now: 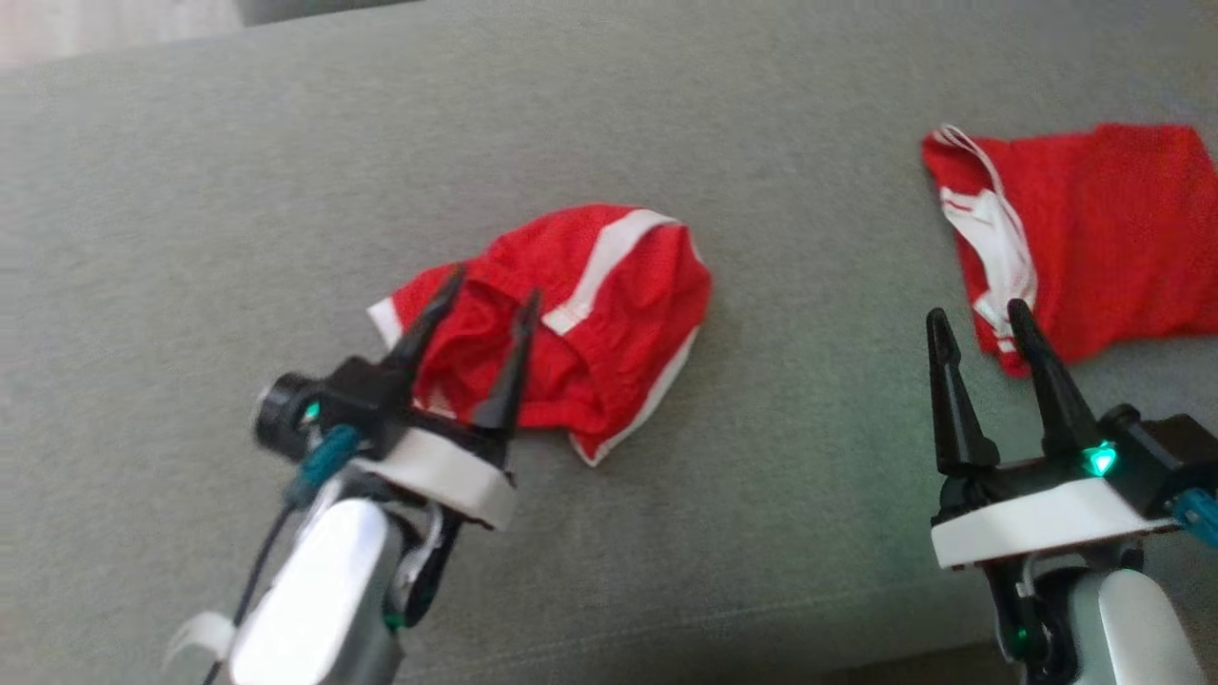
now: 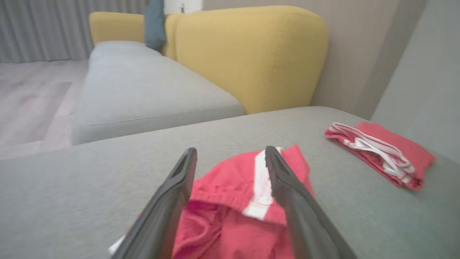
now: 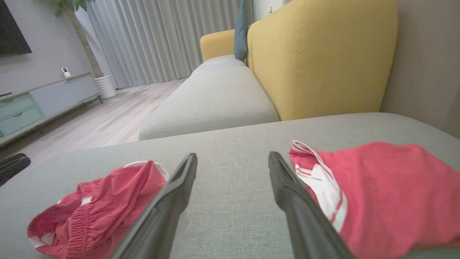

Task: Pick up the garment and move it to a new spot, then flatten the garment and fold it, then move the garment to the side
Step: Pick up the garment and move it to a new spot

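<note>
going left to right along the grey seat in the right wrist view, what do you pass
crumpled garment → right tool, open → folded garment

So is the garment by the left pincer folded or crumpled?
Crumpled: the garment lies in a bunched heap, its white trim bent over the folds, no flat layers.

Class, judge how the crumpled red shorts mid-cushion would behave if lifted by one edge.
Probably floppy: the crumpled red shorts lie bunched in soft folds. Likely light, since the mesh looks thin. On the grey cushion they might drag and bunch rather than slide.
</note>
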`<state>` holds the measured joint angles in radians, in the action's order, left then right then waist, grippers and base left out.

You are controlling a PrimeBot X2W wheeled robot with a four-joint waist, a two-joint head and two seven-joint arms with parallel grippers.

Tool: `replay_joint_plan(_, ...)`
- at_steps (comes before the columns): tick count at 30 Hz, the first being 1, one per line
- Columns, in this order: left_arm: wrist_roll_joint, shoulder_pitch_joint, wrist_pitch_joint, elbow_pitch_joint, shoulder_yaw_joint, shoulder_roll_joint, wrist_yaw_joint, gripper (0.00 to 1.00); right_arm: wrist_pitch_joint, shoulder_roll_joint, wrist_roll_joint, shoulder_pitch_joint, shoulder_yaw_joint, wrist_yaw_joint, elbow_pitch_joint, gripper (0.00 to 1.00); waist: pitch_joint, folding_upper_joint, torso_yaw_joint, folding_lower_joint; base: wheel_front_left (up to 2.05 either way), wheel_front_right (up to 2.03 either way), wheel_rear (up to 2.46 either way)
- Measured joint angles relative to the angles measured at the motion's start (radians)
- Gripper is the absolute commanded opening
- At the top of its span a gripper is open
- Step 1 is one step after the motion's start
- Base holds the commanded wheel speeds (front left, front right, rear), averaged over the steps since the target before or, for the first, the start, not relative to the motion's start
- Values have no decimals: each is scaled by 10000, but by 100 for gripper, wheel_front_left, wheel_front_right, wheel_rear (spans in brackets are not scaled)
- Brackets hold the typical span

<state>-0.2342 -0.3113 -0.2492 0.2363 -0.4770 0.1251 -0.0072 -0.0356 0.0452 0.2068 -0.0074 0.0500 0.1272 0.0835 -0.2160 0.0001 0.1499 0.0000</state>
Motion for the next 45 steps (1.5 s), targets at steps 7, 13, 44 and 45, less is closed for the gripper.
replay_joint_plan(7, -268, 717, -4, -708, 1277, 368, 713, 100, 295, 0, -221, 35, -100, 0, 67, 100, 483, 0, -912, 0, 0, 0, 0)
replay_joint_plan(13, -326, 1657, -6, -1154, 2374, 727, 945, 100, 546, 0, -293, 372, -221, 0, 211, 100, 926, 0, -1600, 0, 0, 0, 0)
replay_joint_plan(44, -324, 3532, 111, -1881, 2357, 955, 844, 100, 945, -4, -322, 1435, -362, 0, 349, 100, 1963, 0, -1598, 0, 0, 0, 0)
replay_joint_plan(45, -324, 3532, 111, -1896, 2357, 959, 865, 100, 945, -4, -322, 1435, -362, 0, 351, 100, 1955, 0, -1594, 0, 0, 0, 0)
